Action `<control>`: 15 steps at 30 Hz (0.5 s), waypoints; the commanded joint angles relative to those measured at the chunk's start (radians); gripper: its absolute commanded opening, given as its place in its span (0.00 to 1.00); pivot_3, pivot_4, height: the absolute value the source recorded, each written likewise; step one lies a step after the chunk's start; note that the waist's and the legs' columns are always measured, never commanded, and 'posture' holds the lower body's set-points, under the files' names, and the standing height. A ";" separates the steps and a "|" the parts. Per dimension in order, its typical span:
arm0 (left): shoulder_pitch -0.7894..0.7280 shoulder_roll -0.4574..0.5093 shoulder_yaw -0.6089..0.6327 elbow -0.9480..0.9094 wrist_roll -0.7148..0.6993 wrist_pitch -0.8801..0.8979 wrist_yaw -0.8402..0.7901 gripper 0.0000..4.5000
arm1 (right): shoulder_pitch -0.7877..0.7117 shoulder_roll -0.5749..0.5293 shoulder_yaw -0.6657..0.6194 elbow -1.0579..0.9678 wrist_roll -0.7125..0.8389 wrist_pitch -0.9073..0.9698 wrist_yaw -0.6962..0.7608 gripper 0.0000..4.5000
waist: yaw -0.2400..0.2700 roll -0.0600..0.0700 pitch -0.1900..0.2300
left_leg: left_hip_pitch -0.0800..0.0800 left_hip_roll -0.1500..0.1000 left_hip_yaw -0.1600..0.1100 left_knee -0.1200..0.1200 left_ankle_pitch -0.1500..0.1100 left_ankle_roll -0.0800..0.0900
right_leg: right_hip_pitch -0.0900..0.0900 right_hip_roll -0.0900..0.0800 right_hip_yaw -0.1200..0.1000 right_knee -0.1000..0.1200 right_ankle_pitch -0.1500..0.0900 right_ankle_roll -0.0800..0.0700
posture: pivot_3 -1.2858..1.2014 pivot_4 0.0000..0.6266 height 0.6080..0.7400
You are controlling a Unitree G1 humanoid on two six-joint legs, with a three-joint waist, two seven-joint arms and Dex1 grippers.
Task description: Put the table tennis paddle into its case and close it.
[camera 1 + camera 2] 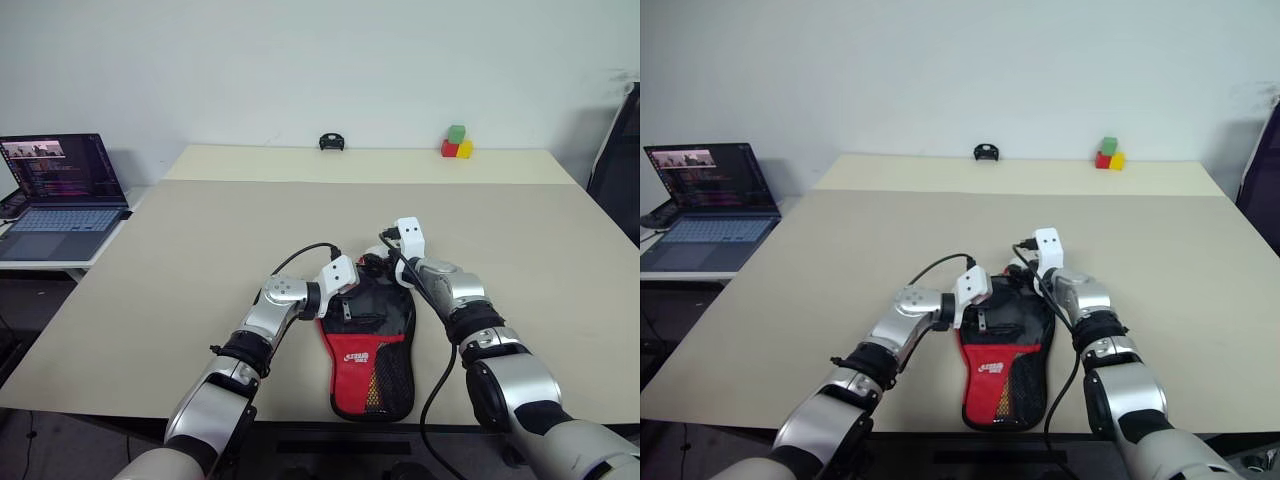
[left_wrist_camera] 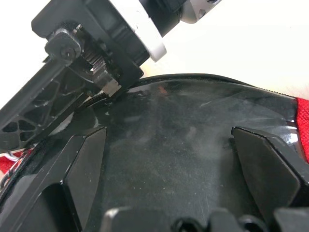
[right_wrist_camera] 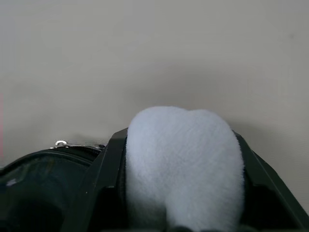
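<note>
Case (image 1: 368,345) flat on table (image 1: 200,260), at 6 o'clock of the tabletop, close to the near edge. Black rounded part toward 12 o'clock, red narrow end with white lettering and mesh pocket toward 6 o'clock. Zipper pull visible on the black part, at about 12 o'clock of it.

Left gripper (image 1: 352,285) reaching in from 9 o'clock, low over the black rounded part. In the left wrist view, fingers (image 2: 82,164) spread wide apart above the glossy black surface, closed on nothing.

Right gripper (image 1: 378,262) at 12 o'clock of the case, at the far rim of the black part; in the left wrist view seen right at the zip edge (image 2: 104,89). Open or closed: part open.

Beyond the case: small black object (image 1: 332,142) at 12 o'clock near the far edge, coloured blocks (image 1: 456,143) at 1 o'clock, open laptop (image 1: 60,195) at 10 o'clock on a side table.
</note>
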 commanded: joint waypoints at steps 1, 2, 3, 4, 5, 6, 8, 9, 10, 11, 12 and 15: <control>0.039 0.006 -0.037 0.031 0.042 0.022 -0.008 1.00 | 0.015 0.007 -0.032 -0.085 0.068 0.050 0.053 0.54 | 0.000 0.000 0.000 | 0.000 0.000 0.000 0.000 0.000 0.000 | 0.000 0.000 0.000 0.000 0.000 0.000 | 0.52 0.24 1.00; 0.040 0.006 -0.037 0.031 0.041 0.022 -0.008 1.00 | 0.019 0.006 -0.034 -0.096 0.073 0.054 0.055 0.54 | 0.000 0.000 0.000 | 0.000 0.000 0.000 0.000 0.000 0.000 | 0.000 0.000 0.000 0.000 0.000 0.000 | 0.52 0.24 1.00; 0.039 0.006 -0.037 0.031 0.042 0.021 -0.008 1.00 | 0.024 0.003 -0.030 -0.106 0.073 0.051 0.055 0.54 | 0.000 0.000 0.000 | 0.000 0.000 0.000 0.000 0.000 0.000 | 0.000 0.000 0.000 0.000 0.000 0.000 | 0.52 0.24 1.00; 0.040 0.007 -0.037 0.032 0.042 0.021 -0.009 1.00 | 0.029 0.001 -0.021 -0.114 0.065 0.048 0.054 0.54 | 0.000 0.000 0.000 | 0.000 0.000 0.000 0.000 0.000 0.000 | 0.000 0.000 0.000 0.000 0.000 0.000 | 0.52 0.24 1.00; 0.040 0.008 -0.037 0.032 0.042 0.020 -0.009 1.00 | 0.033 -0.001 -0.013 -0.120 0.059 0.046 0.054 0.54 | 0.000 0.000 0.000 | 0.000 0.000 0.000 0.000 0.000 0.000 | 0.000 0.000 0.000 0.000 0.000 0.000 | 0.52 0.24 1.00; 0.039 0.008 -0.037 0.033 0.042 0.020 -0.010 1.00 | 0.038 -0.001 -0.001 -0.126 0.050 0.040 0.059 0.58 | 0.000 0.000 0.000 | 0.000 0.000 0.000 0.000 0.000 0.000 | 0.000 0.000 0.000 0.000 0.000 0.000 | 0.52 0.24 1.00; 0.039 0.009 -0.038 0.033 0.042 0.018 -0.011 1.00 | 0.045 0.001 0.020 -0.130 0.029 0.021 0.052 0.66 | 0.000 0.000 0.000 | 0.000 0.000 0.000 0.000 0.000 0.000 | 0.000 0.000 0.000 0.000 0.000 0.000 | 0.52 0.24 1.00; 0.039 0.009 -0.038 0.034 0.042 0.018 -0.011 1.00 | 0.047 0.001 0.028 -0.130 0.021 0.014 0.050 0.73 | 0.000 0.000 0.000 | 0.000 0.000 0.000 0.000 0.000 0.000 | 0.000 0.000 0.000 0.000 0.000 0.000 | 0.52 0.24 1.00; 0.039 0.009 -0.038 0.034 0.043 0.018 -0.010 1.00 | 0.047 0.002 0.029 -0.124 0.016 0.004 0.039 0.73 | 0.000 0.000 0.000 | 0.000 0.000 0.000 0.000 0.000 0.000 | 0.000 0.000 0.000 0.000 0.000 0.000 | 0.52 0.24 1.00; 0.039 0.009 -0.038 0.034 0.043 0.017 -0.010 1.00 | 0.046 0.002 0.032 -0.117 0.010 -0.007 0.031 0.73 | 0.000 0.000 0.000 | 0.000 0.000 0.000 0.000 0.000 0.000 | 0.000 0.000 0.000 0.000 0.000 0.000 | 0.52 0.24 1.00; 0.039 0.010 -0.038 0.034 0.043 0.017 -0.010 1.00 | 0.045 0.002 0.034 -0.108 0.003 -0.016 0.022 0.73 | 0.000 0.000 0.000 | 0.000 0.000 0.000 0.000 0.000 0.000 | 0.000 0.000 0.000 0.000 0.000 0.000 | 0.52 0.24 1.00; 0.039 0.011 -0.038 0.034 0.044 0.018 -0.009 1.00 | 0.043 -0.002 0.036 -0.089 -0.006 -0.027 0.011 0.73 | 0.000 0.000 0.000 | 0.000 0.000 0.000 0.000 0.000 0.000 | 0.000 0.000 0.000 0.000 0.000 0.000 | 0.52 0.24 1.00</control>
